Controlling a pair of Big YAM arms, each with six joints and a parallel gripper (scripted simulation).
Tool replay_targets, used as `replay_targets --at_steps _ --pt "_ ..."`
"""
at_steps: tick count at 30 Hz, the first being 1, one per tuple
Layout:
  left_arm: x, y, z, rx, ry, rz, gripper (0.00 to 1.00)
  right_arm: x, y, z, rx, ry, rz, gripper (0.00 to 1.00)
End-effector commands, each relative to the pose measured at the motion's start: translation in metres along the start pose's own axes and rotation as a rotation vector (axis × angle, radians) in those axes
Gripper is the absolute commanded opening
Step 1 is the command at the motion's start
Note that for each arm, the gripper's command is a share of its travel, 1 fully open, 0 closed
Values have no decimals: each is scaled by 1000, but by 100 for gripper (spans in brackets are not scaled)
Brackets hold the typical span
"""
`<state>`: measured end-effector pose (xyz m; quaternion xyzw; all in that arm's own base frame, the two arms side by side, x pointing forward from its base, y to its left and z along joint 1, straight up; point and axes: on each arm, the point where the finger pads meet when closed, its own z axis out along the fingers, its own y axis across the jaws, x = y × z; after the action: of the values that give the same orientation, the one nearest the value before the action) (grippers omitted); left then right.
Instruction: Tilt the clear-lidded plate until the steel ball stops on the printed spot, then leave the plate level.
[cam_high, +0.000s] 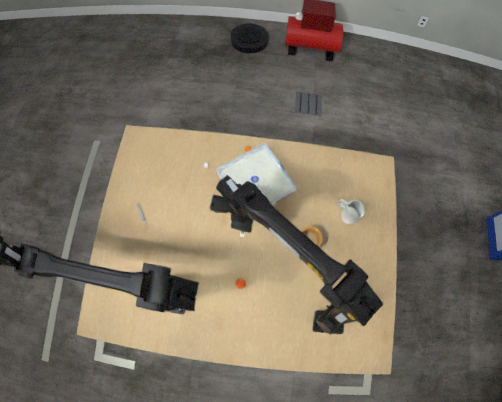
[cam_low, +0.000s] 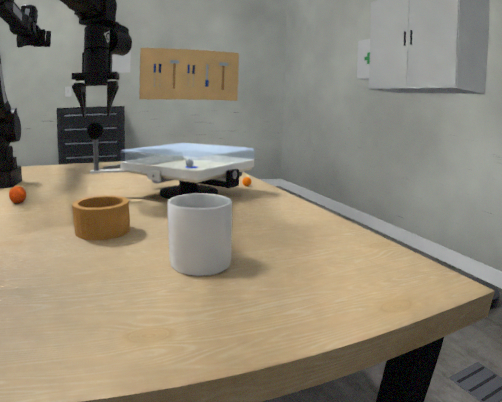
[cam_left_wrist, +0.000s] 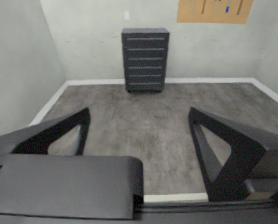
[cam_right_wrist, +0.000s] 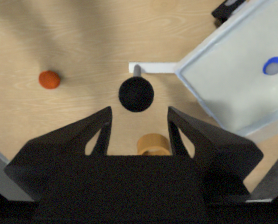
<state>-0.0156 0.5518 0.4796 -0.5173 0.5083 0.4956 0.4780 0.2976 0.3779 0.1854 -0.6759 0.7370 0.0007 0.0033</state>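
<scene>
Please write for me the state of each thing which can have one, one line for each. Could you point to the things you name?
Plate (cam_high: 267, 167) (cam_low: 215, 170) (cam_right_wrist: 225, 75): lid on, looks roughly level
Ball (cam_high: 255, 179) (cam_low: 189, 162) (cam_right_wrist: 272, 68): on spot
Knob (cam_low: 95, 131) (cam_right_wrist: 136, 94): ungripped
Left tool (cam_left_wrist: 139, 112): open, empty
Right tool (cam_high: 242, 223) (cam_low: 96, 114) (cam_right_wrist: 140, 109): partly open, empty, above knob
Mug (cam_high: 350, 216) (cam_low: 200, 237): upright
Drawers (cam_low: 90, 142) (cam_left_wrist: 145, 61): shut
Cupboard (cam_low: 430, 45): shut
</scene>
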Motion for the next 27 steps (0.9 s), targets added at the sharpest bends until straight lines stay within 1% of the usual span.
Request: replay_targets --at_steps 1,5,6,7,8,13,14,16,18,22,23,27 --pt "-20 9 -8 -18 -52 -10 100 -9 -9 -33 33 -48 1 57" --pt "-20 9 -8 -18 -52 -10 100 -9 -10 -35 31 -46 1 57" --pt "-20 9 -8 -18 -52 -10 100 -1 -4 -12 -2 3 1 57" --pt "-20 9 -8 -18 -52 -10 100 -8 -8 -24 14 -20 1 57" --pt "-20 9 -8 -18 -52 -10 100 -10 -10 -31 22 -32 1 57" --pt "-20 9 -8 -18 -52 -10 100 -9 -9 -45 31 -47 1 57" --pt "-20 9 -8 -18 -52 -10 100 -9 -9 -46 32 -47 1 57" --pt "-20 9 -8 -18 -52 -10 100 -5 -6 -38 19 -28 1 57" --pt "-20 9 -8 -18 -52 -10 100 -9 -9 -40 22 -32 1 57" --pt "-20 9 -8 -18 -52 -10 100 -9 -9 -41 22 -33 1 57" --pt "-20 9 -8 -18 -52 -10 100 -4 -6 -31 11 -16 1 57" --pt "-20 9 -8 -18 -52 -10 100 -5 -7 -36 14 -21 1 57"
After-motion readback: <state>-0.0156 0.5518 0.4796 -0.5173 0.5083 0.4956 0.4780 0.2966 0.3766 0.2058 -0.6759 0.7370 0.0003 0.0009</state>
